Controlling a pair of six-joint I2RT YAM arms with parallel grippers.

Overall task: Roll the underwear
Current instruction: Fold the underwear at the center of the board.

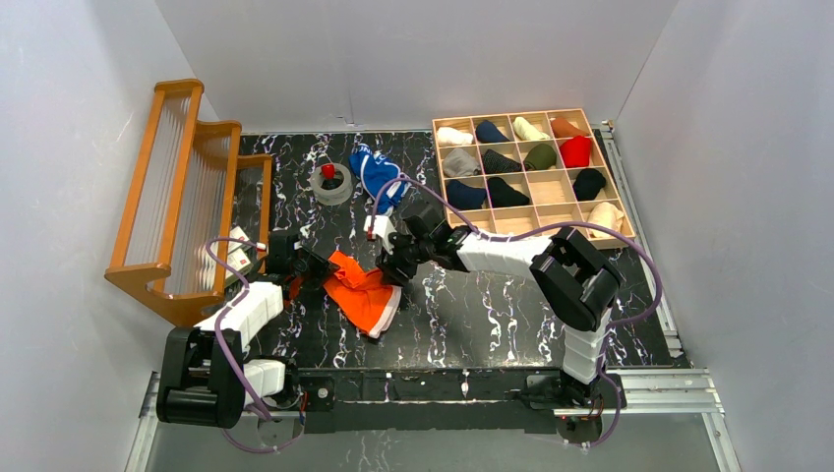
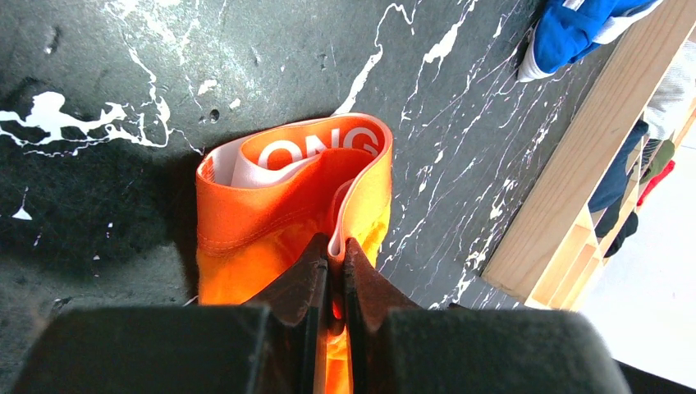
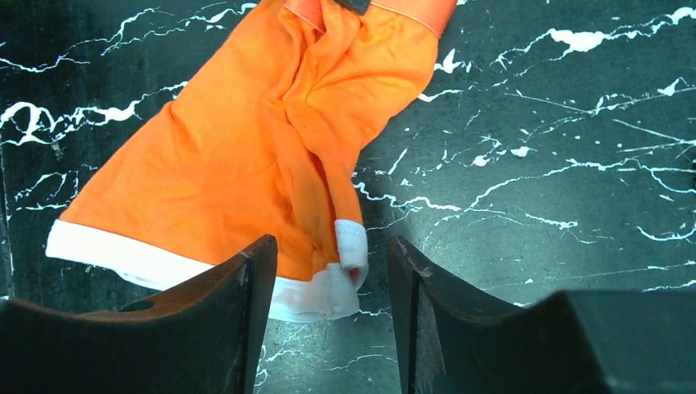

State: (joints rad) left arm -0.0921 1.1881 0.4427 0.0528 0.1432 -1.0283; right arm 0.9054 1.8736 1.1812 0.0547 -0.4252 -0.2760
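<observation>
The orange underwear [image 1: 362, 293] lies spread on the black marbled table [image 1: 472, 315], white leg trim toward the front. My left gripper [image 1: 317, 267] is shut on its lettered waistband [image 2: 320, 152], pinching the white band edge between the fingertips [image 2: 335, 256]. My right gripper [image 1: 398, 267] is open just above the table at the garment's right side; in the right wrist view its jaws stand apart around the white-trimmed leg corner [image 3: 345, 267]. The blue underwear [image 1: 379, 177] lies bunched at the back of the table, also in the left wrist view [image 2: 579, 29].
A wooden divided box [image 1: 531, 175] with rolled garments stands at the back right. An orange wooden rack [image 1: 182, 197] stands at the left. A roll of tape [image 1: 331, 183] with a red object lies near the blue underwear.
</observation>
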